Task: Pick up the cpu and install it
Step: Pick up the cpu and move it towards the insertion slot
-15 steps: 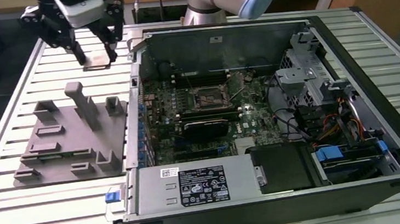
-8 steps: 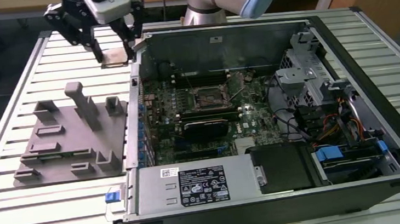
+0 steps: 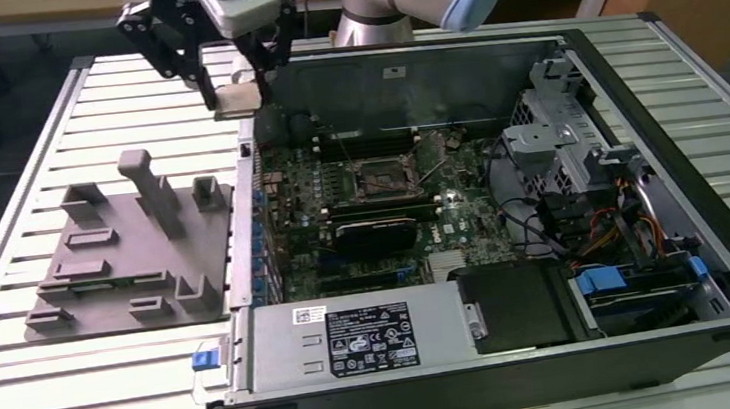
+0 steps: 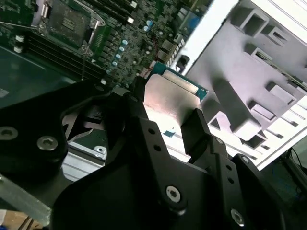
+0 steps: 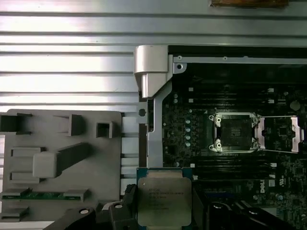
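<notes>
Cpu gripped in air over computer case edge

Gripper jaws closed on the cpu, pinching two opposite edges with the metal lid facing up in the first wrist view. Probably held that way to keep the chip flat and the underside contacts untouched. Cpu hangs above the case's side wall, between grey tray on bench and motherboard. Socket is open, load plate flipped aside, looks empty, well apart from cpu. Clear of tray, not installed yet.

Exterior view high, oblique over case; both wrist views close, share motherboard.
</notes>
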Robot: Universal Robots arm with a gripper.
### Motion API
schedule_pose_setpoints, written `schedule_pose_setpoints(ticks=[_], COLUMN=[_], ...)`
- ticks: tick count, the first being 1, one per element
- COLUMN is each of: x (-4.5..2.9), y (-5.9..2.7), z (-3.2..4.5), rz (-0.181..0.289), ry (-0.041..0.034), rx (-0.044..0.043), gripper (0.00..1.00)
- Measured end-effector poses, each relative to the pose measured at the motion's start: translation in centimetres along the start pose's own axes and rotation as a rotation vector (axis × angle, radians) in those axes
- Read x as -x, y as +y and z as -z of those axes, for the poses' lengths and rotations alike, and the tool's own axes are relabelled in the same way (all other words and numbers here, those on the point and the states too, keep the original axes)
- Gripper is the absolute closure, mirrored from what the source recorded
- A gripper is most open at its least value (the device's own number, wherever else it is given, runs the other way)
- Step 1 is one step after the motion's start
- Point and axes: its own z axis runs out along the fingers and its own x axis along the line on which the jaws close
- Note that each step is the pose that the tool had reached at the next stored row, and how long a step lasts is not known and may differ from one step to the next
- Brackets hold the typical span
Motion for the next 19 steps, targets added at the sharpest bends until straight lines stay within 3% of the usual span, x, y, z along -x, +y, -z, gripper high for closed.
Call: schedule_pose_setpoints(ticks=[12,19], x=[3.71,5.67], y=[0.41,0.54], z=[-0.30,-1.25], rz=[0.000,0.000], ry=[0.0000,0.0022], rx=[0.0000,-0.0001], gripper=[0.46,0.46])
